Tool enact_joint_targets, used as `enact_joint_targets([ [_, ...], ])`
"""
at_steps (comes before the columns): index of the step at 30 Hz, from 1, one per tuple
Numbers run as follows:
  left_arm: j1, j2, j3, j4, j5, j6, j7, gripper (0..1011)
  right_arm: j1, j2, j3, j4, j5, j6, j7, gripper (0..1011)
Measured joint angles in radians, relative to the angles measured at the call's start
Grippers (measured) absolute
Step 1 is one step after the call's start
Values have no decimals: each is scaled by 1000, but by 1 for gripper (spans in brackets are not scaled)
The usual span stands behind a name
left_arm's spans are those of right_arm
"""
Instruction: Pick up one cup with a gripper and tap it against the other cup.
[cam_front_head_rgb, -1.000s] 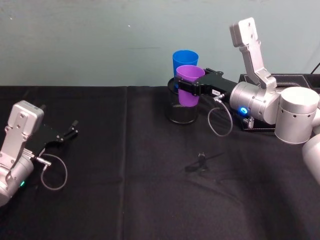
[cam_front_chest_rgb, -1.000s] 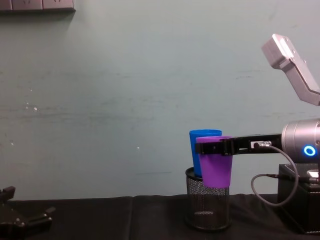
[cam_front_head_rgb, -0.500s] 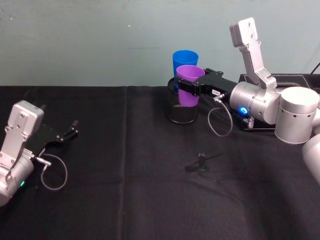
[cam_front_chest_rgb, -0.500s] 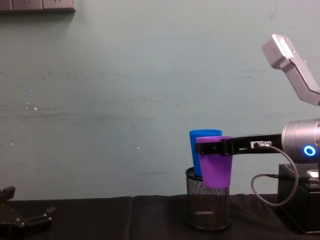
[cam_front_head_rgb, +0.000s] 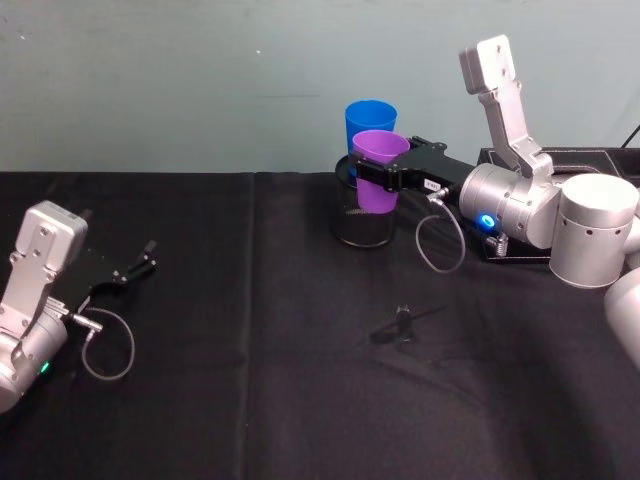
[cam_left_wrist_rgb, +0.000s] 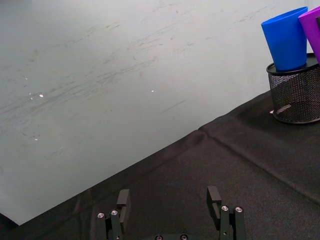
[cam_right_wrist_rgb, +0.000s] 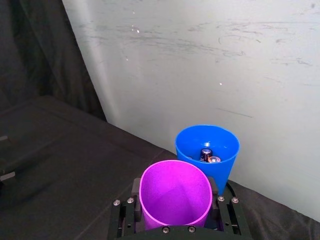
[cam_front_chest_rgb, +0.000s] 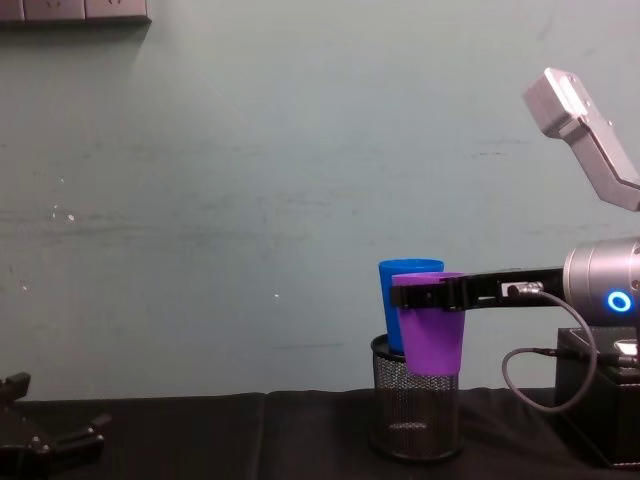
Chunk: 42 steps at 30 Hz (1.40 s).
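The black-draped table (cam_front_head_rgb: 300, 400) runs the full width of the room in front of a pale green wall (cam_front_chest_rgb: 250, 150). From about 3 o'clock the silver right arm (cam_front_head_rgb: 520, 205) reaches in toward the middle, blue ring light glowing, and its right gripper (cam_front_head_rgb: 378, 176) is clamped around the purple cup (cam_front_head_rgb: 378, 172), holding it upright in the air just in front of the black mesh pen pot (cam_front_head_rgb: 362, 225). The blue cup (cam_front_head_rgb: 369, 120) stands on top of that pot at roughly 12 o'clock from the table's centre; the purple cup sits right against its near side, though I can't tell whether they truly touch. Looking down into the blue cup (cam_right_wrist_rgb: 207, 150), a couple of small battery-like things lie at the bottom. Over at 9 o'clock the left gripper (cam_front_head_rgb: 138, 265) rests low by the cloth, fingers (cam_left_wrist_rgb: 123, 199) spread apart and holding nothing
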Motion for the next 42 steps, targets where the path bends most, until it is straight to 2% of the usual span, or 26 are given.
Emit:
enact_joint_targets([
  [42, 0, 0, 0, 0, 0, 0, 0, 1000, 0, 0, 0, 0, 0, 0, 0, 738],
])
